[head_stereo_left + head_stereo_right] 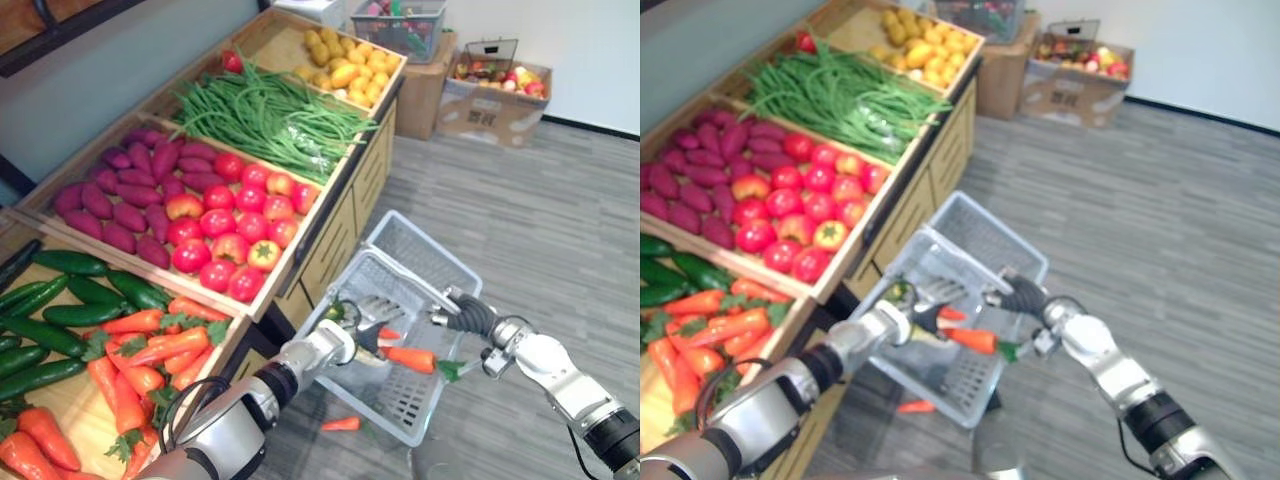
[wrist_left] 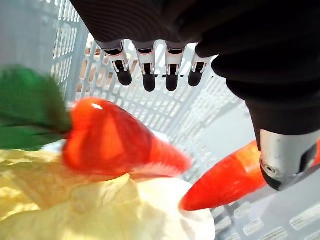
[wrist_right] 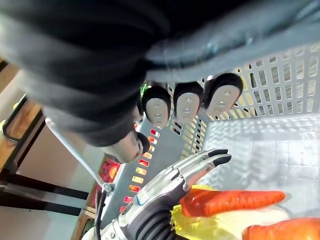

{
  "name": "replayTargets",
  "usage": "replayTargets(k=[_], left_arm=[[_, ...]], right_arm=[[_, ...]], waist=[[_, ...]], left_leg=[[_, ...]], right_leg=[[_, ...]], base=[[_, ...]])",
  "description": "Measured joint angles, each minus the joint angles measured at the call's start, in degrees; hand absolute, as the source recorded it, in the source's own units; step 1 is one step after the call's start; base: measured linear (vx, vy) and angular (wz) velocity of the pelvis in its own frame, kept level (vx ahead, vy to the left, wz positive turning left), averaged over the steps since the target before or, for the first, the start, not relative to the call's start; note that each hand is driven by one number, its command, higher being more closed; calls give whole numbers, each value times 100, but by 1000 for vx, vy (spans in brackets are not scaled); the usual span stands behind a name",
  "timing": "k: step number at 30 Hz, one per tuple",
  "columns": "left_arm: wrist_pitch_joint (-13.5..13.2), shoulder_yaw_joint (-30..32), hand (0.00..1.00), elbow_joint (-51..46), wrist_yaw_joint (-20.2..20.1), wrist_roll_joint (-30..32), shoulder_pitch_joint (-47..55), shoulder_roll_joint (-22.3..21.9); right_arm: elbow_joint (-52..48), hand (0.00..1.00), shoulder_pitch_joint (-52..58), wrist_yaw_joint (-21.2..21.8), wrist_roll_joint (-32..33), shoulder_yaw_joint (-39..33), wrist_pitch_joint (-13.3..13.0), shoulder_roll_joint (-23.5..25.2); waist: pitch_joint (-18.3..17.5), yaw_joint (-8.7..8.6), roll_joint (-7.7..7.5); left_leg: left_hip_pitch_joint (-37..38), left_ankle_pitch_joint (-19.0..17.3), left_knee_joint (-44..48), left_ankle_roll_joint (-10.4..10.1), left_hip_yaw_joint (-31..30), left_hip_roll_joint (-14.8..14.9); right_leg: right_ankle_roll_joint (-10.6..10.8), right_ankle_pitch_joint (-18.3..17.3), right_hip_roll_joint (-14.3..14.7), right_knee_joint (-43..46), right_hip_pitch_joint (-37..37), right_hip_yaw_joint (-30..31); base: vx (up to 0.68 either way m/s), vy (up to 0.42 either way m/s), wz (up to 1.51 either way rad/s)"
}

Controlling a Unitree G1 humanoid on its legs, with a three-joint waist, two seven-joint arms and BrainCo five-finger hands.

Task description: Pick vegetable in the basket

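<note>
left hand (image 1: 368, 318) open above carrots (image 1: 410, 358) in basket (image 1: 400, 405), right hand (image 1: 468, 315) clenched on it; wrist views: yellow leaf (image 2: 75, 210) beneath them

Bright even light; glare spot on carrot (image 2: 112, 137).

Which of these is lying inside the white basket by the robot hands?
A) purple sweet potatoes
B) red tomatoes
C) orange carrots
C: orange carrots with green tops lie in the white basket, just beneath the open left robot hand, while the right robot hand grips the basket's edge.
</note>
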Motion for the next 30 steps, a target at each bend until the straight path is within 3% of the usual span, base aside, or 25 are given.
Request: replayTargets(k=[8,16,19,20,24,28,30], left_arm=[[-41,252,0,-843,5,-4,95,138],[-361,671,0,-3125,-206,-124,1070,932],[-423,948,0,-4029,-258,-351,1395,1240],[-506,1095,0,-4374,-255,-553,1537,1372],[-777,1754,0,-5486,-165,-1257,2043,1880],[-836,2653,0,-6223,99,-1512,2694,1896],[-827,3225,0,-6532,266,-1689,2981,1866]], right_arm=[[119,100,290,-33,-11,-318,-2,237],[664,100,1005,-84,-399,-1058,1,617],[1023,100,1280,-101,-584,-1263,5,747],[1145,100,1438,-106,-650,-1375,6,808],[1536,100,1689,-238,-791,-1694,5,958],[1924,100,1776,-335,-907,-1961,-5,1177],[2198,100,1839,-447,-1015,-2181,-12,1358]], waist=[[-7,76,11],[-49,262,30],[-274,380,25],[-392,459,20],[-578,489,-34],[-718,509,-117],[-762,513,-182]], left_leg=[[-157,48,-25,79,-320,-70],[-217,346,-484,237,-878,-321],[-299,499,-671,259,-1114,-383],[-332,576,-775,259,-1194,-404],[-345,873,-1233,274,-1533,-557],[-377,1151,-1653,300,-1826,-696],[-372,1331,-1891,304,-2008,-796]], right_leg=[[4,4,-114,-26,58,-245],[-3,86,-316,-145,324,-700],[-31,107,-369,-177,358,-927],[-44,117,-373,-176,361,-1012],[-45,117,-445,-180,443,-1332],[-59,107,-512,-253,476,-1599],[-203,4,-561,-321,547,-1809]], base=[[-15,10,19],[-23,0,35],[-13,-19,43],[-11,-21,36],[-19,-22,45],[-35,-28,39],[-39,-45,53]])
